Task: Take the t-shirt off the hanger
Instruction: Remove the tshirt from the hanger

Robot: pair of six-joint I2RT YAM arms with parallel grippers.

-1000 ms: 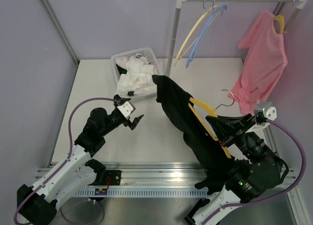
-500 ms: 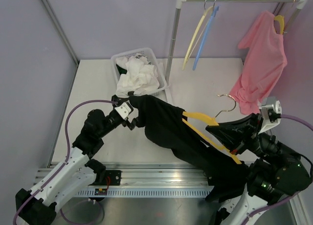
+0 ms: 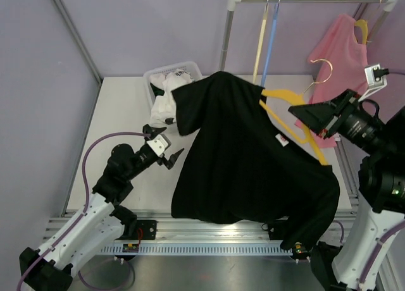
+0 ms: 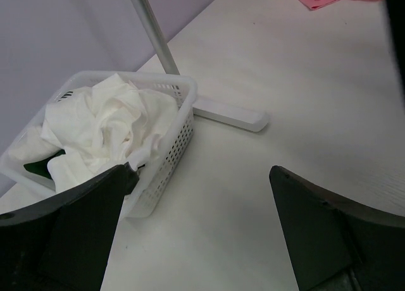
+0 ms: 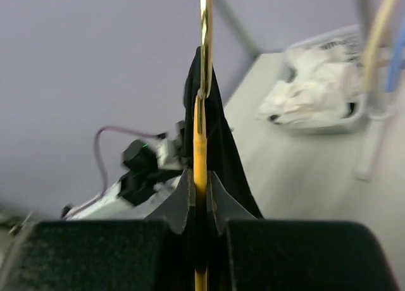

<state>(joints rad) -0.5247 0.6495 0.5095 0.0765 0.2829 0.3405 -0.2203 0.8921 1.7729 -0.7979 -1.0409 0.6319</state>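
Observation:
A black t-shirt [image 3: 247, 158] hangs on a yellow hanger [image 3: 288, 123], lifted high above the table and spread wide. My right gripper [image 3: 302, 117] is shut on the hanger's arm near the neck. In the right wrist view the hanger [image 5: 200, 139] runs straight up between the shut jaws, with the black shirt [image 5: 221, 145] draped behind it. My left gripper [image 3: 174, 157] is open and empty, well above the table just left of the shirt's edge. Its view shows its two dark fingers [image 4: 76, 228] over the table and the white basket.
A white basket [image 3: 156, 82] of white clothes stands at the back left, also in the left wrist view [image 4: 180, 123]. A rack pole [image 3: 225, 44] holds a cream hanger [image 3: 258, 47] and a blue hanger [image 3: 270, 41]. A pink shirt [image 3: 345, 57] hangs at the right.
My right arm has swung up and back, lifting the hanger and black shirt higher so the shirt spreads open. My left gripper has stayed put and open.

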